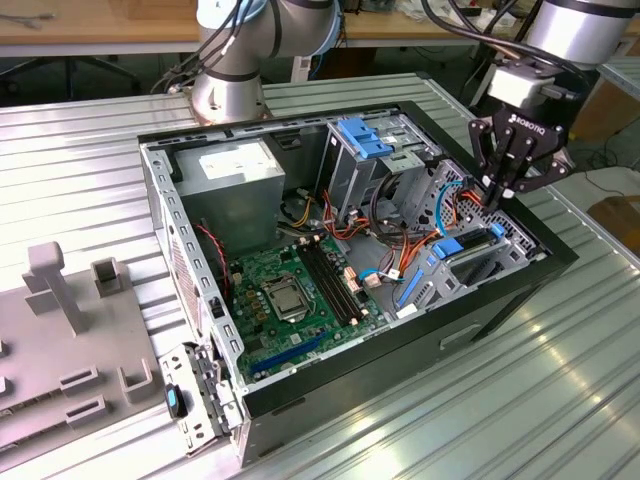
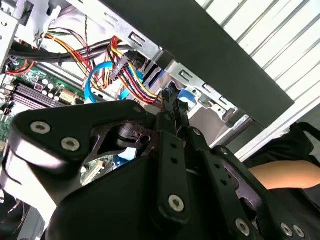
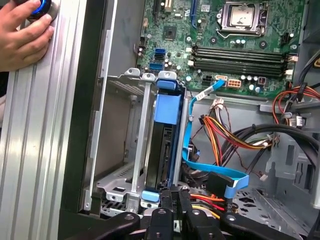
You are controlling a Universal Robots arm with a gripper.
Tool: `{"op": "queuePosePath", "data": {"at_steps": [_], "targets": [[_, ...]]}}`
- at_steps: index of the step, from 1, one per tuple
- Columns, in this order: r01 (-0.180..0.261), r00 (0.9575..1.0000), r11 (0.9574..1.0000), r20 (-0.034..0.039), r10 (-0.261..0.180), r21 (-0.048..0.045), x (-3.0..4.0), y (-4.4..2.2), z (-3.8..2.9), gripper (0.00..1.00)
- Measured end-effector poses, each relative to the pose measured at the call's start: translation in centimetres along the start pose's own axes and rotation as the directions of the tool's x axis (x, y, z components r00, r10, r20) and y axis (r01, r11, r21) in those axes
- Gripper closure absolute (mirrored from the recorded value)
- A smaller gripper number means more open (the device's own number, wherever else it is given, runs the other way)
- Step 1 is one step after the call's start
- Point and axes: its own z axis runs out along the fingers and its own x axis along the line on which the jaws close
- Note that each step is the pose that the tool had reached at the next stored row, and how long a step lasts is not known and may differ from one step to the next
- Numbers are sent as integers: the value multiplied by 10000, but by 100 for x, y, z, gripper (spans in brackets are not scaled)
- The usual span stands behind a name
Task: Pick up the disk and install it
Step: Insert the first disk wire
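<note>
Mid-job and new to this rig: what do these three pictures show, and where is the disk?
One robot arm reaches into an open computer case lying on a metal table. The exterior view watches from outside; both wrist views ride on the arm, looking past the tool into the case. The disk, dark with blue rails, sits in a silver bay, with the tool at its end; whether it is gripped, I cannot tell. A person's hand rests on the table beside the case.

The arm (image 1: 575, 25) comes in from the exterior view's right, its wrist aimed downward. The gripper (image 1: 499, 192) points down, fingers (image 2: 172, 145) pressed together with their tips meeting.
</note>
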Motion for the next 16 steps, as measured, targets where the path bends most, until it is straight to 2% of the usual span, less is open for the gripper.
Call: {"op": "queuePosePath", "data": {"at_steps": [4, 5, 6, 7, 9, 10, 13, 16], "targets": [[-84, 10000, 10000, 14, 84, -13, 5, 3, 1, 84], [-116, 9999, 9999, 37, 116, -15, 5, 4, 1, 84], [-152, 9998, 9999, 98, 152, -13, 5, 4, 2, 84], [-201, 9995, 9998, 228, 201, -5, 5, 4, 3, 84], [-270, 9987, 9996, 423, 270, 7, 8, 4, 4, 84], [-348, 9983, 9994, 461, 347, -2, 10, 5, 8, 84], [-633, 9967, 9980, 508, 635, -48, 10, 5, 14, 84], [-884, 9947, 9960, 514, 887, -91, 16, 6, 21, 84]]}}
